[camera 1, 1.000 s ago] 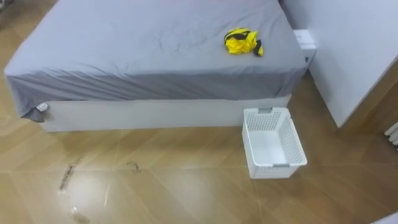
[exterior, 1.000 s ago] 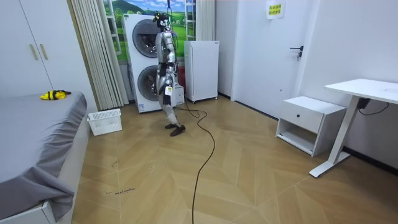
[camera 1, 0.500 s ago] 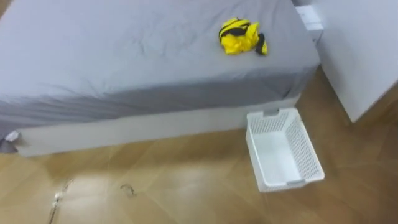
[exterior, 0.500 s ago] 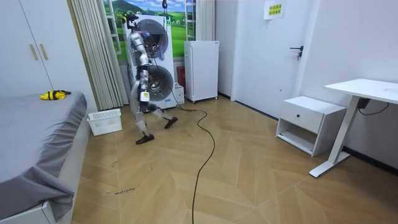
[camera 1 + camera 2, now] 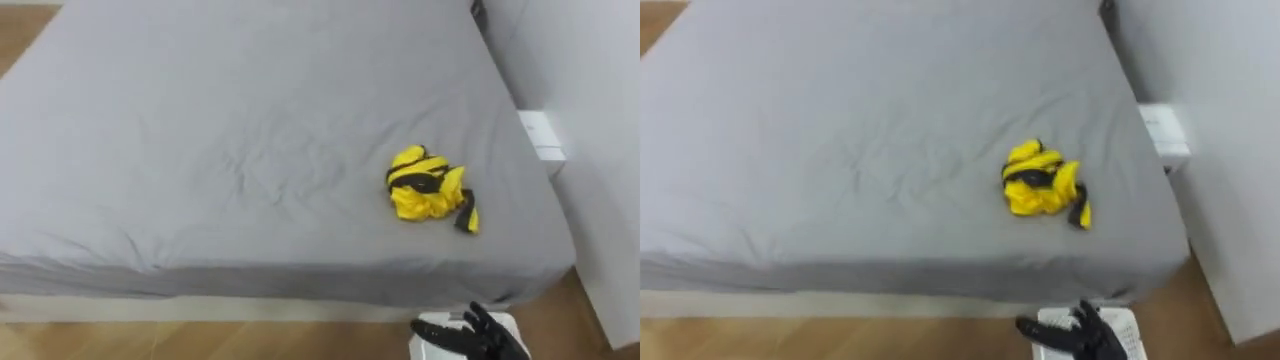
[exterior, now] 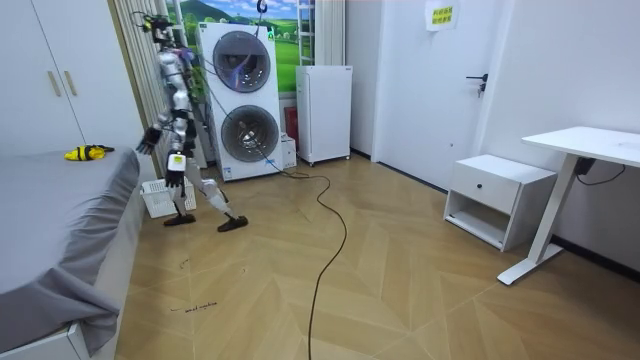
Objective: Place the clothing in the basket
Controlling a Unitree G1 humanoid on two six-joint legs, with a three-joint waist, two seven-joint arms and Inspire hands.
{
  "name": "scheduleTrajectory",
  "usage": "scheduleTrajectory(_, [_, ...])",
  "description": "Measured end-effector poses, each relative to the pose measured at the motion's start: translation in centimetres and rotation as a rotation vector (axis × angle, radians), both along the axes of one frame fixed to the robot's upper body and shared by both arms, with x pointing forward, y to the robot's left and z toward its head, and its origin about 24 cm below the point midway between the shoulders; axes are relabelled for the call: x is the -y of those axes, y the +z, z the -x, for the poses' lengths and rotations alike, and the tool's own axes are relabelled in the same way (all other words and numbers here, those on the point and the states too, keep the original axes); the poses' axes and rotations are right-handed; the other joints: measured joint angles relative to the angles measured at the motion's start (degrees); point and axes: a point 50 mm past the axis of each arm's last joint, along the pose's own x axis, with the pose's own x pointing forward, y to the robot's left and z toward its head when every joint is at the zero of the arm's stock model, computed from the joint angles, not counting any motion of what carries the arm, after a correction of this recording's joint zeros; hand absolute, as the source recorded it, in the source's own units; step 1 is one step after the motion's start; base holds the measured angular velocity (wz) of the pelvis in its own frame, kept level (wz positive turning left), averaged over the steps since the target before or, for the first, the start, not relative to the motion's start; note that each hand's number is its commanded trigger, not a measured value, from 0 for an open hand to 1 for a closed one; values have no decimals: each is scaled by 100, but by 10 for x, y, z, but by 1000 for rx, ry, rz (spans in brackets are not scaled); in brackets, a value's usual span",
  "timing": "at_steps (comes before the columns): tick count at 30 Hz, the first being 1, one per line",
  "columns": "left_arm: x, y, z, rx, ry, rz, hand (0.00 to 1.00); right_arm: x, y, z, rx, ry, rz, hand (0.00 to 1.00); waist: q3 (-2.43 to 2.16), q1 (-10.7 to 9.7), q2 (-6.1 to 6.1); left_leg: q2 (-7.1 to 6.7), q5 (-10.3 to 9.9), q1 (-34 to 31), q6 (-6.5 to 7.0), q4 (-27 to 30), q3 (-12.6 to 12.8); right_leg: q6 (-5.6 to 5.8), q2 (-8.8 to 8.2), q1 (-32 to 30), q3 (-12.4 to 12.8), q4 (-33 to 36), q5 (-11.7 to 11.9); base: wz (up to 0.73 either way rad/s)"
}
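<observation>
Grey sheet covers the bed point(image 5: 200, 130), which takes up far more of the eye views than a second ago; the camera has closed in because the robot has walked across the pale wooden floor point(image 6: 380, 270), away from the stacked washing machines point(image 6: 240, 100), and stands at the bedside at the room view's left. That, I judge, ends the approach and leaves the pick-up itself still to do. The sheet lies mostly smooth with faint creases near the middle. The white basket point(image 6: 153, 197) sits on the floor against the bed's side, by the robot's feet; in the eye views it peeks in at the bottom edge, right of centre. The clothes point(image 5: 428, 190), a crumpled yellow and black bundle, lie on the bed right of centre, near the front edge and above the basket. The right robot hand point(image 5: 478, 337) has come up at the lower right, fingers spread, holding nothing, well short of the bundle; the left robot hand point(image 6: 172, 162) hangs by the hip, open and empty.
</observation>
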Motion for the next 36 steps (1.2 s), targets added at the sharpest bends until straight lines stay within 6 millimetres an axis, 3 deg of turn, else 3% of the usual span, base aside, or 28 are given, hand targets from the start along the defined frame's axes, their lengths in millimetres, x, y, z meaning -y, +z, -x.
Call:
scheduleTrajectory(1, [0, 1, -3, 20, -4, 0, 0, 2, 3, -4, 18, -19, 4, 0, 137, -145, -106, -6, 104, 141, 41, 254, 56, 115, -228, -317, -135, 994, -212, 94])
scheduleTrajectory(2, [-4, 2, 0, 21, -4, -10, 0, 2, 1, 0, 2, -30, 0, 0, 49, -129, -111, 12, 94, 81, 50, 545, 123, 209, -178, -301, -138, 716, -261, 68])
scheduleTrajectory(3, [-15, 5, 5, 21, -5, -39, 0, -2, -3, 5, -36, -34, -20, 0, -25, 49, -290, 0, 92, -107, 43, 1341, 390, -41, -110, -88, -187, -50, -264, -6])
scheduleTrajectory(4, [-12, 4, 11, 9, 5, -35, 0, 1, -4, 8, -71, -33, -10, 0, -26, 113, -124, 223, 182, -327, -8, 2270, 436, -86, 43, 136, -317, -2, -387, -29])
scheduleTrajectory(5, [-12, 4, 14, 5, 7, -34, 0, -1, -5, 11, -83, -33, -10, 0, -25, 99, -115, 278, 388, -489, -13, 2669, 441, -186, 105, 243, -335, -103, -520, -36])
scheduleTrajectory(6, [-13, 4, 17, 0, 20, -34, 0, -5, -6, 17, -93, -19, -4, 0, -18, 16, -137, 310, 818, -757, -7, 3202, 400, -223, 134, 397, -343, -201, -600, -12])
scheduleTrajectory(8, [-18, 6, 19, 0, 39, -46, 0, -2, -5, 24, -100, -27, 9, 0, 9, -186, -167, 292, 795, -1199, 54, 3580, 402, -232, 148, 637, -332, -459, -665, 0])
scheduleTrajectory(9, [-18, 7, 13, 20, 43, -45, 0, 1, -4, 25, -99, -36, 27, 0, 33, -212, -204, 182, 617, -1473, 139, 3620, 489, -233, 145, 799, -234, -584, -690, -28])
scheduleTrajectory(10, [-17, 7, 10, 38, 58, -39, 0, 3, -1, 21, -90, -41, 42, 0, 74, -202, -294, 57, 391, -1688, 152, 3422, 625, -214, 138, 944, -86, -696, -701, -43])
scheduleTrajectory(11, [-16, 7, 9, 46, 70, -34, 0, 4, 1, 19, -80, -44, 48, 0, 62, -190, -286, 14, 299, -1796, 153, 3262, 680, -229, 143, 1011, -13, -750, -723, -53])
scheduleTrajectory(12, [-13, 6, 8, 52, 76, -27, 0, 5, 7, 12, -45, -48, 66, 0, 45, -170, -267, -81, 241, -1995, 152, 2839, 722, -161, 143, 1122, 110, -860, -748, -56])
scheduleTrajectory(14, [-12, 6, 11, 46, 78, -27, 0, 5, 17, -1, 15, -43, 88, 0, 23, -151, -300, -228, 285, -2190, 149, 1955, 757, -105, 150, 1272, 318, -1024, -741, -55])
scheduleTrajectory(15, [-13, 6, 13, 42, 85, -29, 0, 4, 23, -10, 52, -34, 106, 0, 3, -133, -329, -295, 403, -2264, 168, 1295, 742, -39, 159, 1335, 433, -1102, -699, -55])
scheduleTrajectory(16, [-14, 5, 17, 31, 99, -30, 0, 4, 29, -18, 86, -19, 126, 0, -43, -122, -367, -323, 731, -2299, 249, 893, 733, -24, 182, 1386, 560, -1201, -683, -52])
scheduleTrajectory(17, [-13, 5, 20, 23, 108, -30, 0, 4, 31, -20, 99, -18, 129, 0, -77, -122, -368, -323, 842, -2278, 257, 785, 731, -29, 210, 1433, 595, -1279, -657, -35])
scheduleTrajectory(18, [-13, 4, 27, 6, 118, -28, 0, 3, 34, -23, 119, -20, 133, 0, -174, -132, -372, -325, 1062, -2211, 296, 598, 731, -64, 249, 1471, 631, -1394, -618, -16])
scheduleTrajectory(19, [-13, 4, 29, -2, 119, -28, 0, 4, 38, -25, 141, -30, 135, 0, -183, -154, -362, -339, 1356, -2128, 372, 528, 728, -50, 280, 1547, 656, -1484, -606, -9])
scheduleTrajectory(20, [-13, 4, 29, -1, 123, -30, 0, 4, 39, -26, 147, -36, 133, 0, -178, -157, -378, -363, 1365, -2083, 382, 485, 727, -43, 273, 1606, 653, -1548, -603, 5])
scheduleTrajectory(22, [-16, 5, 29, -5, 126, -38, 0, 4, 41, -27, 161, -38, 142, 0, -107, -202, -478, -427, 1391, -1937, 397, 213, 689, 2, 249, 1754, 597, -1765, -588, 18])
scheduleTrajectory(28, [-17, 5, 17, 16, 115, -35, 0, 4, 38, -25, 139, 4, 208, 0, -48, -151, -518, -530, 1445, -1983, 425, 17, 568, 75, 169, 1804, 376, -1971, -625, 22])
scheduleTrajectory(36, [-16, 4, 10, 17, 108, -28, 0, -6, 28, -28, 89, 46, 229, 0, -42, 31, -483, -533, 1461, -2203, 429, 25, 554, 81, 159, 1695, 209, -2077, -630, 13])
